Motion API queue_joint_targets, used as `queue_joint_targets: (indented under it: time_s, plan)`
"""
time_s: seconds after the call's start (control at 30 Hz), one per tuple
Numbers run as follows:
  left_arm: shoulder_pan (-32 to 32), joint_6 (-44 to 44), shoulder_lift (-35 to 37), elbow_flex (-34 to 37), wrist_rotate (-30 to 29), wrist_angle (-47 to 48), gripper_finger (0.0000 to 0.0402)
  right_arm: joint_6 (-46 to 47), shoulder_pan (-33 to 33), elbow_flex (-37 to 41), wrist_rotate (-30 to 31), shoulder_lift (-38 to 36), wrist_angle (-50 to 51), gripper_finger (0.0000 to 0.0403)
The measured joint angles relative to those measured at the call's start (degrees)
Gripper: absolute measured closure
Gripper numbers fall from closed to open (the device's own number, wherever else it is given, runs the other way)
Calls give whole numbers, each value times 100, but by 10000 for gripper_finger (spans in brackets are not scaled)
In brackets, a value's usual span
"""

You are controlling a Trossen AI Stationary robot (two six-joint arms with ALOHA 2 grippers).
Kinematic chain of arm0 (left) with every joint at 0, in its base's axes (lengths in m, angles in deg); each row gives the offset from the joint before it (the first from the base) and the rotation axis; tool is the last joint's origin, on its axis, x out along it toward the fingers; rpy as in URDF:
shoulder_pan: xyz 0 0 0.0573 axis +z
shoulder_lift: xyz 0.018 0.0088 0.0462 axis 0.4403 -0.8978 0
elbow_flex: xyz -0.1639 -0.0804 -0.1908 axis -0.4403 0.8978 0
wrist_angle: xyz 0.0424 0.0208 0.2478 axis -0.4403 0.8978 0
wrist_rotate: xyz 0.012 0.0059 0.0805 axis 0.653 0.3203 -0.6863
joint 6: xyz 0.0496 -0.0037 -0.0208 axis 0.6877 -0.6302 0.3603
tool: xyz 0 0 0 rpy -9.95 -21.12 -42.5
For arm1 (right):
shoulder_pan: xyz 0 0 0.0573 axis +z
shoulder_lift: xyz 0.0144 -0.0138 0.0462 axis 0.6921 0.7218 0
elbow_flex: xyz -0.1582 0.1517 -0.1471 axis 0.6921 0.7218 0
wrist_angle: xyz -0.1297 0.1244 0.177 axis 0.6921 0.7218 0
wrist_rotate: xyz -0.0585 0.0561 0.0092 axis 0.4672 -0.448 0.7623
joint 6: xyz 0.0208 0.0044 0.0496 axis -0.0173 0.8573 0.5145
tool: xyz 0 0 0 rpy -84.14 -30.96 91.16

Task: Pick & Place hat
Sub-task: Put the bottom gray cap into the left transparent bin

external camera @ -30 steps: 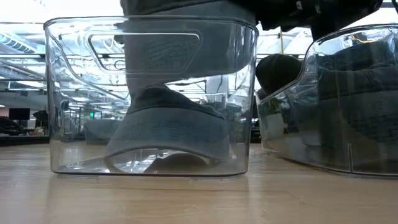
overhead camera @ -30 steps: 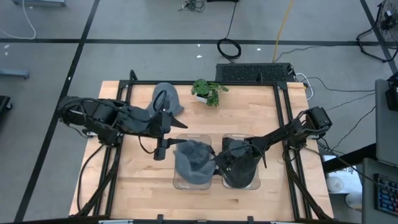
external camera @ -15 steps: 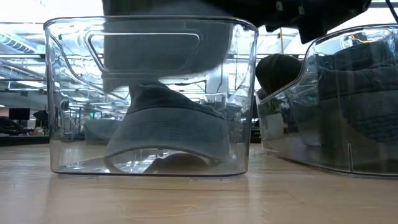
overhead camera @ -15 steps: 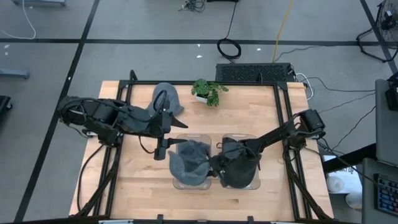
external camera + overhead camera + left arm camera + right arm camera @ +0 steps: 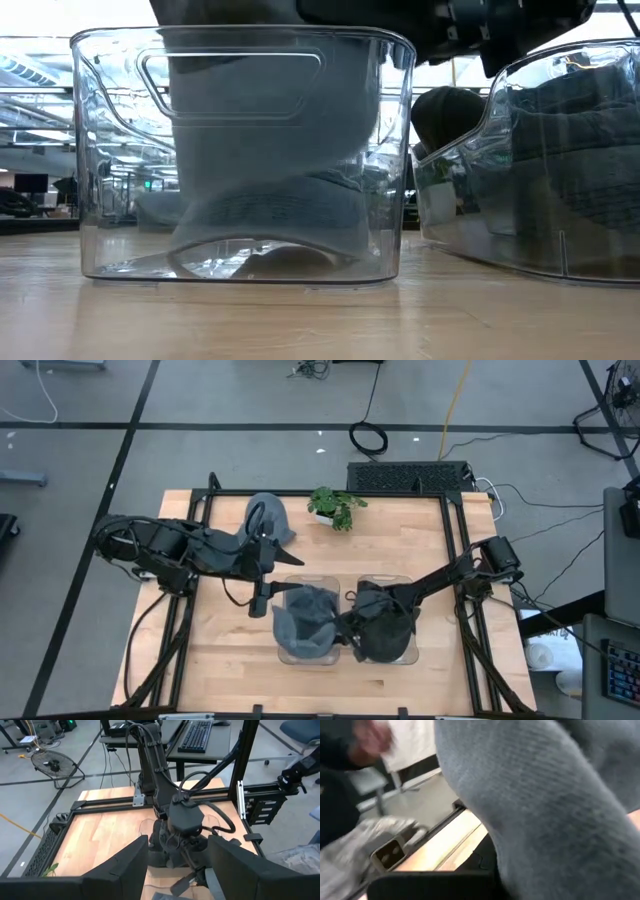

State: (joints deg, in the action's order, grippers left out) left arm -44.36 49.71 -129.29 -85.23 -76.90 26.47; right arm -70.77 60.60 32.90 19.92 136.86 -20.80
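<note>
Over left bin (image 5: 291,653) | right gripper (image 5: 346,630) clamped on grey hat (image 5: 305,617) | left gripper (image 5: 262,598) half-open, empty

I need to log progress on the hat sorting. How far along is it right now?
Done: dark hats fill the right clear bin. In hand: the right gripper, shut on a grey hat, holds it over the left clear bin, which already holds a cap. Left: releasing it, then the grey hat at the table's back edge by the plant. The left gripper waits beside the bin.
</note>
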Motion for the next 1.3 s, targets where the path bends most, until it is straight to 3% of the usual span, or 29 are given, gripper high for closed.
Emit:
queue_joint_targets:
  time_s: [0.27,0.57,0.9,1.3]
  plan:
    - [0,12,0,0,2,-10,188,-349,-29,2,-1092,0,-80,403]
    - [0,11,0,0,4,-10,188,-487,-22,2,-1112,-2,-38,403]
    - [0,9,0,0,9,-9,188,-971,-22,2,-46,-2,266,403]
    - [0,5,0,0,11,-8,188,-1246,-28,2,213,-11,663,403]
